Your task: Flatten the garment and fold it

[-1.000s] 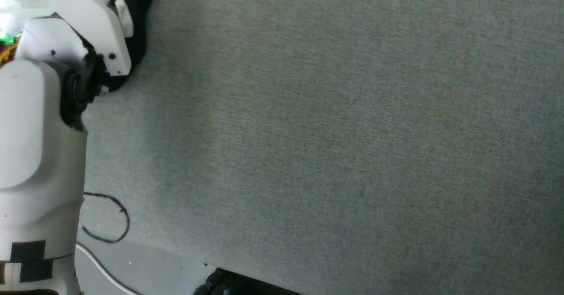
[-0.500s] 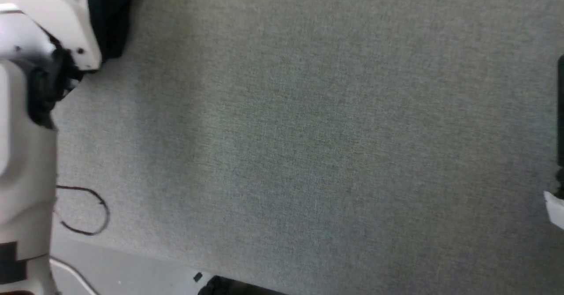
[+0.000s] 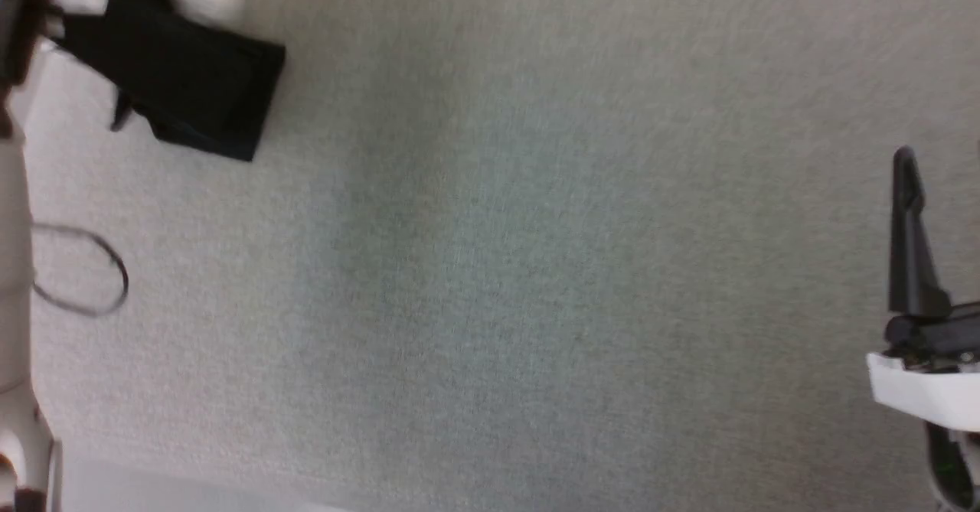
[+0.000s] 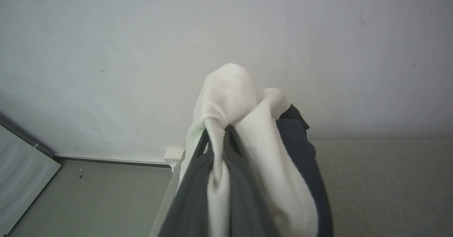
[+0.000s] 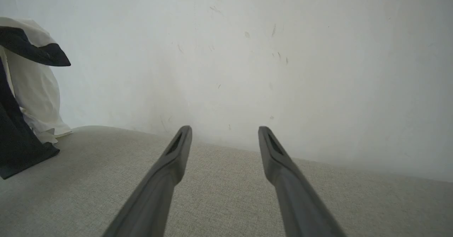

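White and black cloth of the garment is seen pinched between the dark fingers of the left claw, which is closed tight on a bunched fold at the lower middle of the left wrist view. The white fabric is gathered into a rounded hump above the fingertips and is draped down over them, with a black part hung on its right side. The right claw is held wide, nothing being gripped between its two fingers, which are poised above the grey woven table at the bottom centre of the right wrist view. In the head view one of these fingers is found at the right edge, pointing up the frame. The garment is placed at the upper left of the head view, a black sleeve being hung from the left claw with a white part above it; at the left edge of the right wrist view it is seen lifted in a hanging bundle whose lower end is rested on the table. A dark cable loop, blurred, is seen at the middle left of the head view, beside the pale left arm. A pale wall is seen behind the table, and a grey floor at the lower left of the left wrist view.
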